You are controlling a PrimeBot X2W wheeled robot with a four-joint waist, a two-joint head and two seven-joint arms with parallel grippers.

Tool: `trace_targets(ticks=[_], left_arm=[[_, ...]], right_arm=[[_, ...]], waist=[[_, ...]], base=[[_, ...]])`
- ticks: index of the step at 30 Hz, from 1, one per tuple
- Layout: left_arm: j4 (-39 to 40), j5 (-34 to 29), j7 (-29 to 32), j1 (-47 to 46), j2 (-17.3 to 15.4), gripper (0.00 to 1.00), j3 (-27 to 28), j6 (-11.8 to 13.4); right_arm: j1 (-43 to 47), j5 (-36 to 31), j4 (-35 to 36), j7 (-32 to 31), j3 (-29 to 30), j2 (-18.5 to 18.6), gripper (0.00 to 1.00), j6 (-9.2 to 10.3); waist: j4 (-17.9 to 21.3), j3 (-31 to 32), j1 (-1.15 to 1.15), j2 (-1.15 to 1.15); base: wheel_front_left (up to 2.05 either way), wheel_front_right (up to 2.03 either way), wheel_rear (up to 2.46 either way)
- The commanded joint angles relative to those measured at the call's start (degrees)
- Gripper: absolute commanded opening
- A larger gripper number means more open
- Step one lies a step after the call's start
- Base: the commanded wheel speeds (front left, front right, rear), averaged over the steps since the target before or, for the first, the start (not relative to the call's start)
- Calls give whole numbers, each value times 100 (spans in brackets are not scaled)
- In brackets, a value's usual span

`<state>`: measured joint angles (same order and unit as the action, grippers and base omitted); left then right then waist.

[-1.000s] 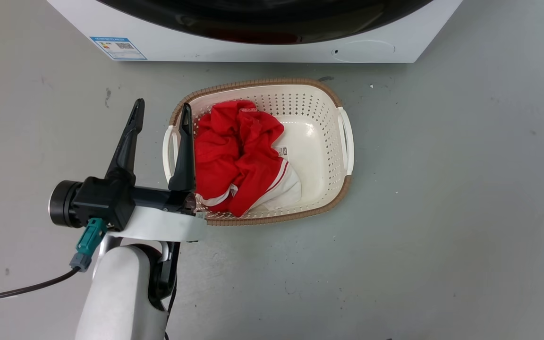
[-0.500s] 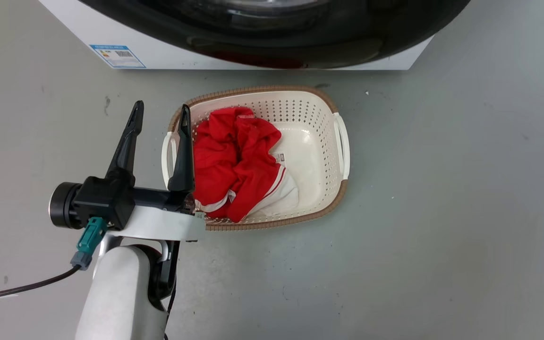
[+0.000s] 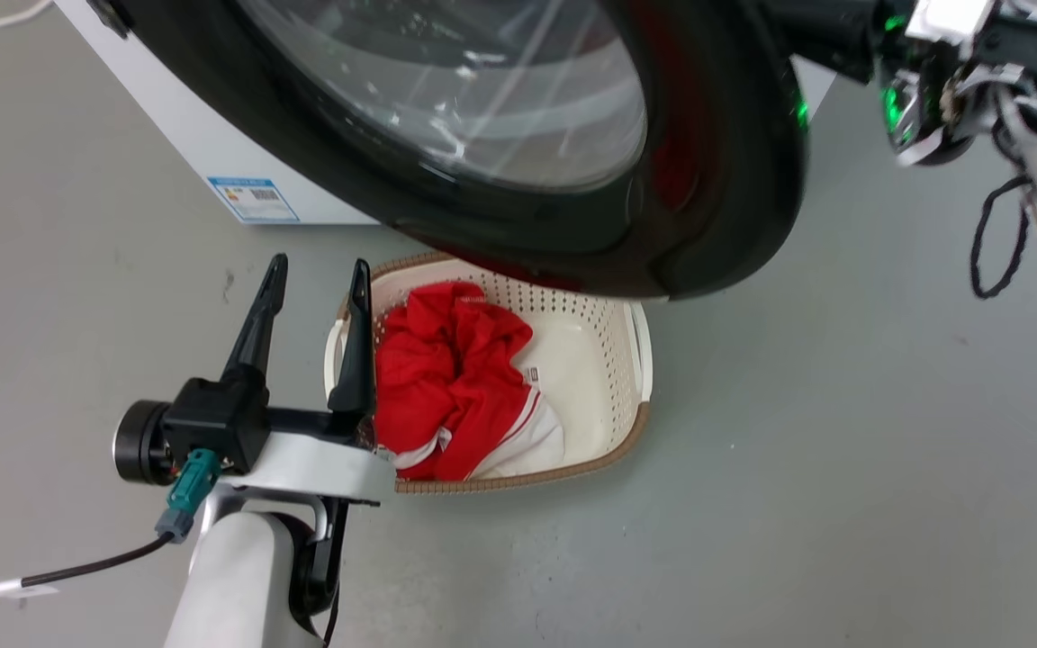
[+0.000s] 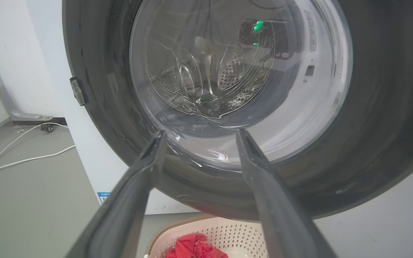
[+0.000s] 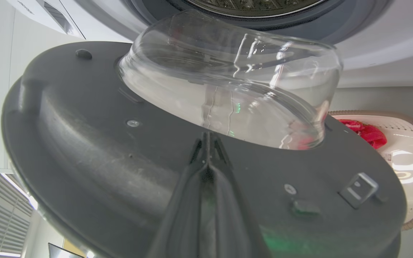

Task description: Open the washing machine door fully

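Door-swinging is in hand: the washing machine door (image 3: 716, 180) stands part open above the basket (image 3: 608, 450), the right gripper (image 5: 206, 139) pressed together against its inner face, the left gripper (image 3: 319, 264) spread and empty; next, I judge, push it wider, away from the washing machine (image 3: 185, 135)

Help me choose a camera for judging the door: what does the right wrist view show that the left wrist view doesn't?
Right wrist view alone of the two: the door's inner face with its latch, and the shut right gripper pointing at it. Left wrist view alone: the door's outer face, the open left gripper, floor cables. Both: the glass window, the basket with red cloth.
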<state>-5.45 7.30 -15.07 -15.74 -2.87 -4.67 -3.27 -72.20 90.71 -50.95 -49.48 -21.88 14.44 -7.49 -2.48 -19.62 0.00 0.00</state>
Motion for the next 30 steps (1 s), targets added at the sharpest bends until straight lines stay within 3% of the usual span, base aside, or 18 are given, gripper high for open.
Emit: trace_targets(ticks=[1,16,30], left_arm=[[-32,18,-15,84,-1,100,0,21],[-213,6,-15,670,-1,100,-80,-28],[-205,99,-15,886,-1,100,-194,48]], right_arm=[[146,9,72,-51,-34,-52,0,0],[1657,176,968,-425,-412,-438,0,0],[2365,279,1438,-325,-602,-693,0,0]], waist=[[19,207,0,0],[-58,1150,0,0],[-168,1408,0,0]], base=[[0,0,0],[0,0,0],[0,0,0]])
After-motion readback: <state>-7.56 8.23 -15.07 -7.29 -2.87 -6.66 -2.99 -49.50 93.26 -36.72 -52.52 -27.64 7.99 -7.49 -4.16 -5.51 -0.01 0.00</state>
